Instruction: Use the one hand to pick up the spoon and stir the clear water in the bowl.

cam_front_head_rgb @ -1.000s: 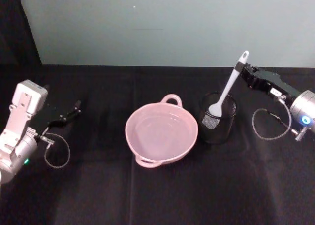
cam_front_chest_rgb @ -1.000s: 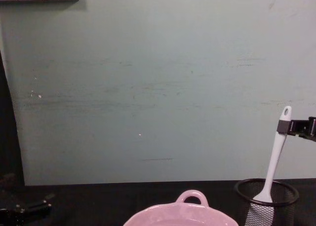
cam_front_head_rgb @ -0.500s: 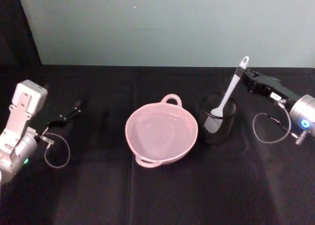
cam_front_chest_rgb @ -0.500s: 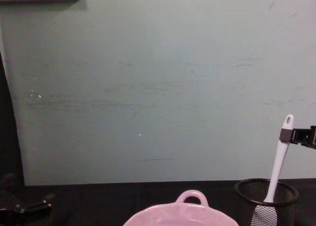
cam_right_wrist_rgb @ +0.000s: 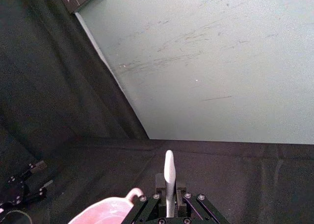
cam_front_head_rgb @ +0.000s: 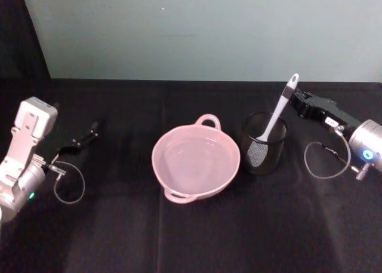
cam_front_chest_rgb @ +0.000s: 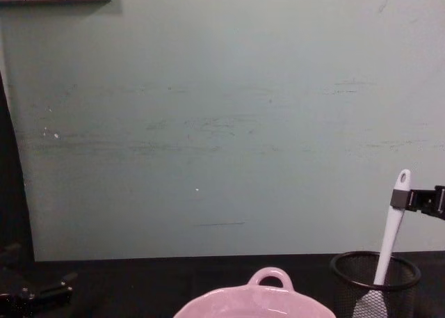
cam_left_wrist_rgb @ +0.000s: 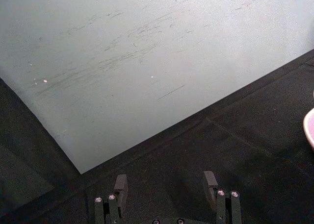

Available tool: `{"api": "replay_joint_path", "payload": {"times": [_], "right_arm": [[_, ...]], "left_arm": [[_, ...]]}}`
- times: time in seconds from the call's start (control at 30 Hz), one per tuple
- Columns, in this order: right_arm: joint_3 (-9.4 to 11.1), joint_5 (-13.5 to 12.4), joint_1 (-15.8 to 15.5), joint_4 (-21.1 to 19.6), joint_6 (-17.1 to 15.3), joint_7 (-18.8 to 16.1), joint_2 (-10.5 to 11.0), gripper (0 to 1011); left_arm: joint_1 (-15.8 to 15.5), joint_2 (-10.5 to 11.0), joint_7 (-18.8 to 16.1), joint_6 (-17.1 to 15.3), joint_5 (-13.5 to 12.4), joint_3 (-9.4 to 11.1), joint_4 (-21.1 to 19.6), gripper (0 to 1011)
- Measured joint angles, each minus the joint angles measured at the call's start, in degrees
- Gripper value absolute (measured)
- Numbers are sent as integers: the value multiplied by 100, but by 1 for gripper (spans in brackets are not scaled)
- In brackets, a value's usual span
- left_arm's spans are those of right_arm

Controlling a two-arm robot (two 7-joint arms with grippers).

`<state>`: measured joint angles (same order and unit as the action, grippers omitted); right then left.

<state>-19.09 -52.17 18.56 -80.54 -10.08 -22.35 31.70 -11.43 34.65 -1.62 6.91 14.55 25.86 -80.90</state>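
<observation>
Head view: we see our right tool clamped on the spoon handle near its top. The spoon leans, blade down in the mesh cup, just beside the bowl. Our left tool rests wide on the worktop.

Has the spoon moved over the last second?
Yes. The spoon, held by the right gripper, has sunk deeper into the mesh cup.

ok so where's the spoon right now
The spoon stands tilted in the black mesh cup, right of the pink bowl, its handle clamped by the right gripper.
</observation>
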Motion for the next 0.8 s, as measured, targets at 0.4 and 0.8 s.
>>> {"api": "replay_joint_path", "payload": {"times": [0.4, 0.8], "right_arm": [[-15, -16, 1, 20, -11, 12, -4, 125], [-9, -12, 0, 15, -14, 10, -4, 449]], "left_arm": [[0, 0, 0, 0, 0, 0, 0, 1011], [0, 0, 0, 0, 0, 0, 0, 1011]]}}
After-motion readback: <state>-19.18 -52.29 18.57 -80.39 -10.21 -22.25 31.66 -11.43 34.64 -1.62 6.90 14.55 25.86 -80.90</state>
